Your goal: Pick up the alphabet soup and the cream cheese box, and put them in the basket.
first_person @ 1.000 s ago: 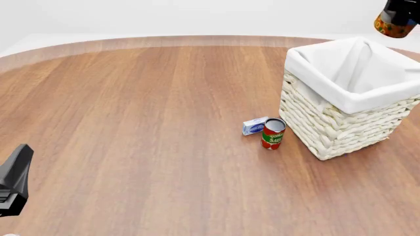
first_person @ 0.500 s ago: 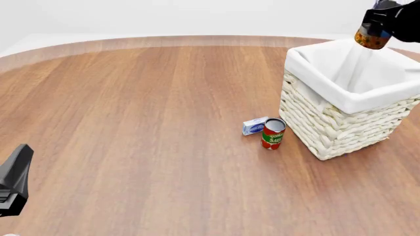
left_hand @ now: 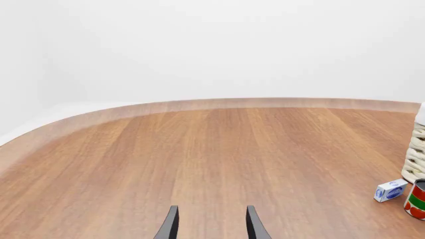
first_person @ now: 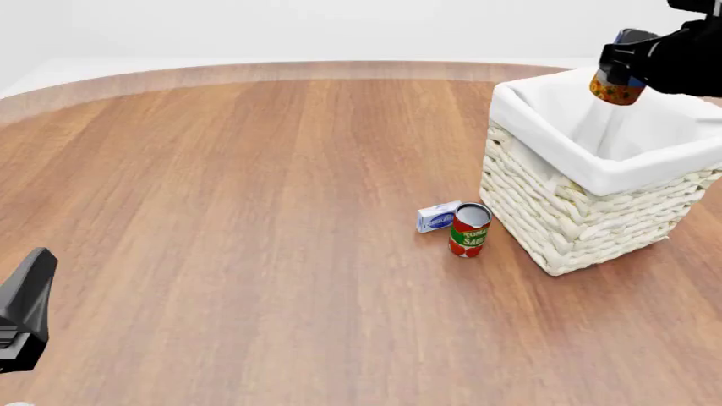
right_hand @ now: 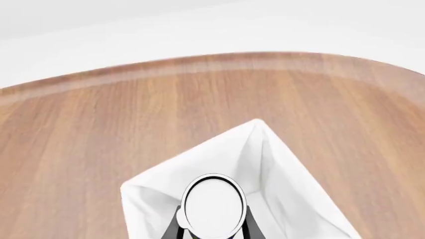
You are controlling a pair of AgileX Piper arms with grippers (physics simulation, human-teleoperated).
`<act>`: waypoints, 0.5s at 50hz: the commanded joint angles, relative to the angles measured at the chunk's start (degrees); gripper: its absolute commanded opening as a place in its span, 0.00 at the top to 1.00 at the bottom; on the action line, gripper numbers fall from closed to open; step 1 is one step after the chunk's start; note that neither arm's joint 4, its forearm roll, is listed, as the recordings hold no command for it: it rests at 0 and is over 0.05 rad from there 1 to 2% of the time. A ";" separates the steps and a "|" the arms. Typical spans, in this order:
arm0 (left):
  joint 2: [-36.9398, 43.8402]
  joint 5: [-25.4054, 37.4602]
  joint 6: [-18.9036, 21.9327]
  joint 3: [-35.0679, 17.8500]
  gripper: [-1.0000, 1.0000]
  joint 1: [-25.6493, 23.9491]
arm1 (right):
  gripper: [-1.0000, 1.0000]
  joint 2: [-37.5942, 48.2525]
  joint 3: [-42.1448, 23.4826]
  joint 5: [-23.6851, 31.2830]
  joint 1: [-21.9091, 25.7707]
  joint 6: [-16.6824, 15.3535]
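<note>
So we hold the blue and orange alphabet soup can (first_person: 616, 87) in our right gripper (right_hand: 211, 219), jaws clamped on it above the cream wicker basket (first_person: 564, 216) near the tabletop's far right edge; release remains. The white-grey cream cheese box (first_person: 438, 216) waits beside the basket; our left gripper (left_hand: 210, 224) hangs narrowly parted, empty.

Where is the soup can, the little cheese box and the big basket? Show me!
alphabet soup (first_person: 615, 88): front view, on the orange label, held in the right claw.
cream cheese box (first_person: 439, 216): front view, on its blue oval logo.
basket (first_person: 564, 220): front view, on the woven front wall.
</note>
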 commanded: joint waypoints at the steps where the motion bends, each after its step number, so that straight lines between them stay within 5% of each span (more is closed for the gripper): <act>1: -0.01 0.00 0.00 0.00 0.00 0.00 | 1.00 1.75 0.10 -1.68 -0.01 0.66; 25: 0.01 0.00 0.00 0.00 0.00 -0.01 | 1.00 4.35 0.99 -3.11 -0.40 -0.25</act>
